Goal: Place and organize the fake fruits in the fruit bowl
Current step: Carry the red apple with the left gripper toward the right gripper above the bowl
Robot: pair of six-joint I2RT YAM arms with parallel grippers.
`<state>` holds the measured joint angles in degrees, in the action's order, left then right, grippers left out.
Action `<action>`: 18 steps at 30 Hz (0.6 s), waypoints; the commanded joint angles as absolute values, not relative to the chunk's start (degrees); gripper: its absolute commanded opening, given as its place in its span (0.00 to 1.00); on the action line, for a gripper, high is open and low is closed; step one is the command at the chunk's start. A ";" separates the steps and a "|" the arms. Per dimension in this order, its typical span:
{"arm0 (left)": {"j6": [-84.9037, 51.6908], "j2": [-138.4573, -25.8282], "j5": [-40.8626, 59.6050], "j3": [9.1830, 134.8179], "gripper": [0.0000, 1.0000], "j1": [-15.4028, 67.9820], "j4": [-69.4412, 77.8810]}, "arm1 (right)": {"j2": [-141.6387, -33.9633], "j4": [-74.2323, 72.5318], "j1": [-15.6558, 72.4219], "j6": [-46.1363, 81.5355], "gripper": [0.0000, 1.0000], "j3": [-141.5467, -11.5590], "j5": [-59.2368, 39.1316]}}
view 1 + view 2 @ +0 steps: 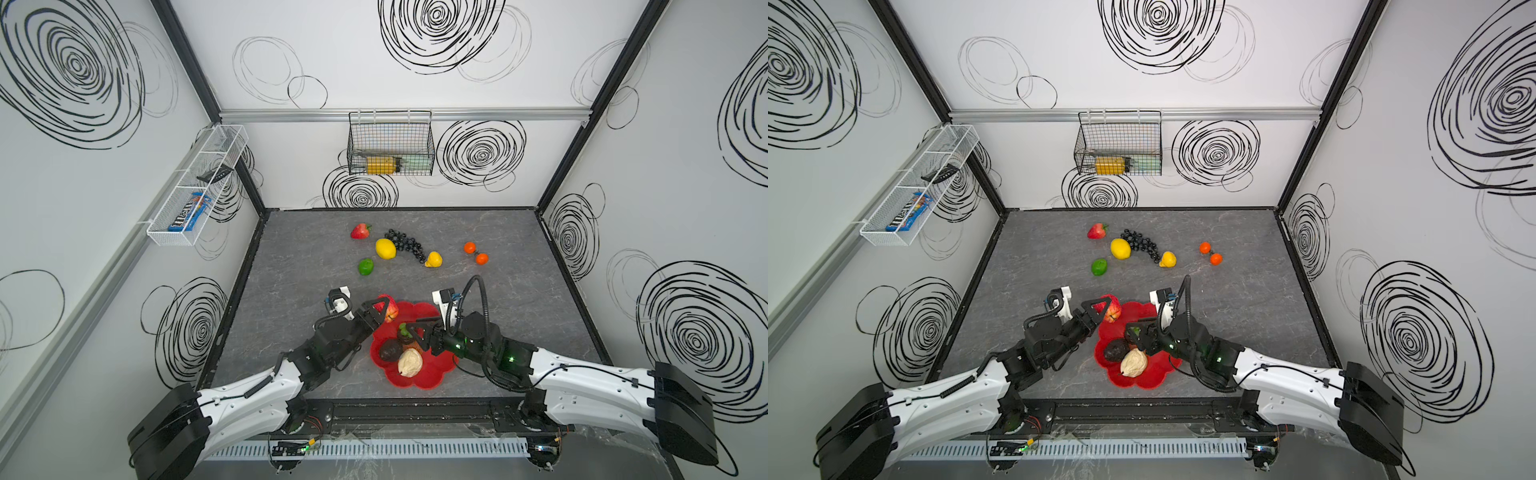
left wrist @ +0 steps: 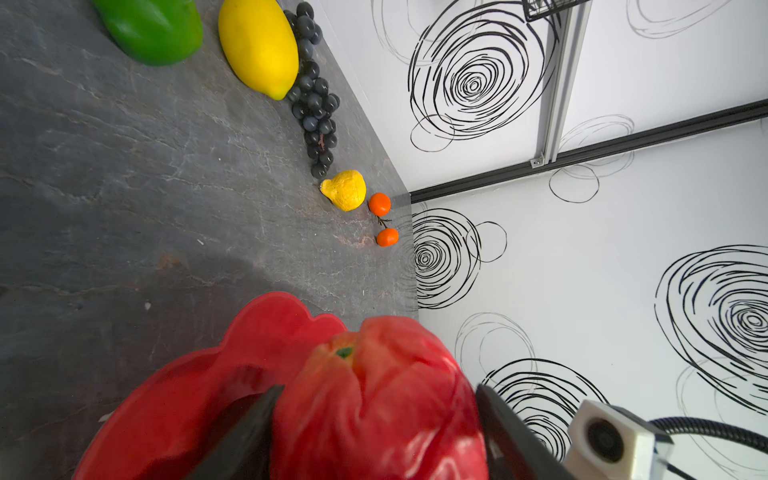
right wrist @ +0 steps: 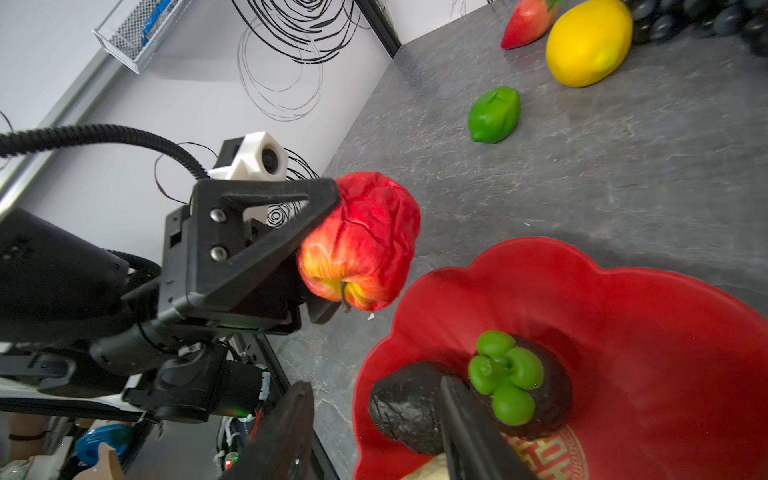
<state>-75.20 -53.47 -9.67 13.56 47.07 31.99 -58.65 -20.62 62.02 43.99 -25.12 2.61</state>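
The left claw (image 1: 384, 308) pinches a glossy red plastic apple with a yellow blush (image 3: 365, 241) between its two black fingers and holds it just above the far left edge of the shallow bright red plastic bowl with the scalloped petal rim (image 1: 436, 365), which sits on the near middle of the grey stone-patterned tabletop (image 1: 311, 291). The right claw (image 3: 376, 386) reaches into the bowl from the right with its fingers spread. In the right wrist view one finger lies along the seam between a dark, rough-skinned avocado (image 1: 390, 350) and a dark round mangosteen with a green leafy cap (image 3: 552, 386), while the other finger stands out beyond the bowl's rim; neither finger visibly grips a fruit. A beige lumpy fruit (image 1: 410, 362) rests in the bowl against the avocado, on the near side. The remaining fruits lie on the tabletop well beyond the bowl: a red strawberry (image 1: 360, 231) far back on the left, a large yellow lemon (image 1: 385, 248) touching a curved bunch of black grapes (image 1: 405, 243), a smaller knobbly yellow lemon (image 1: 434, 259) at the bunch's other end, a green lime (image 1: 366, 266) nearest the bowl, and two small oranges joined by a stem (image 1: 476, 253) off to the right.
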 commanded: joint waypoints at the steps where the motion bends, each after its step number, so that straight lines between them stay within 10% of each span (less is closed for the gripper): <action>1: -76.79 -53.86 -10.20 13.28 0.71 47.89 37.22 | -60.37 -22.73 62.57 44.74 0.48 -26.94 0.98; 18: -77.01 -59.15 -9.84 13.71 0.71 51.50 41.40 | -66.04 -22.93 62.66 42.02 0.33 -29.45 -1.35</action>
